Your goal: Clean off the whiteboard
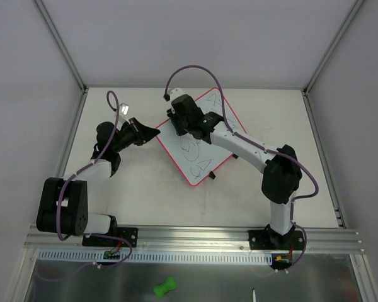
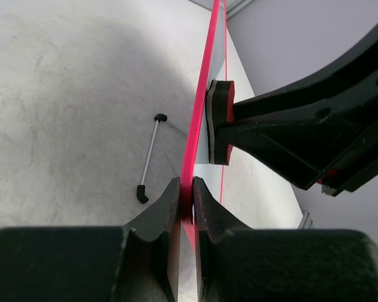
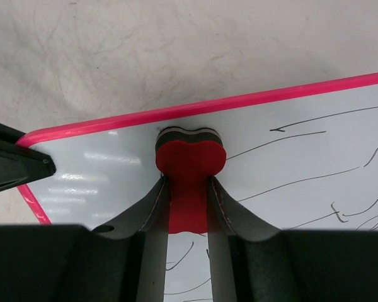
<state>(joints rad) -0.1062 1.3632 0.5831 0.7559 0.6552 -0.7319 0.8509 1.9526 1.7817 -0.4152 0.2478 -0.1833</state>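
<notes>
Wiping was on at centre frame: left gripper [image 2: 186, 189] clamped the whiteboard's [image 1: 195, 157] pink edge, right gripper [image 3: 189, 184] pressed its pinched red eraser [image 3: 190, 156] near that edge, and the next move likely needed firm strokes across the scribbles [image 1: 205, 167].

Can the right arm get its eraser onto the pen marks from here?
Probably yes: the right gripper holds the eraser against the whiteboard, with only bare board between it and the pen marks.
</notes>
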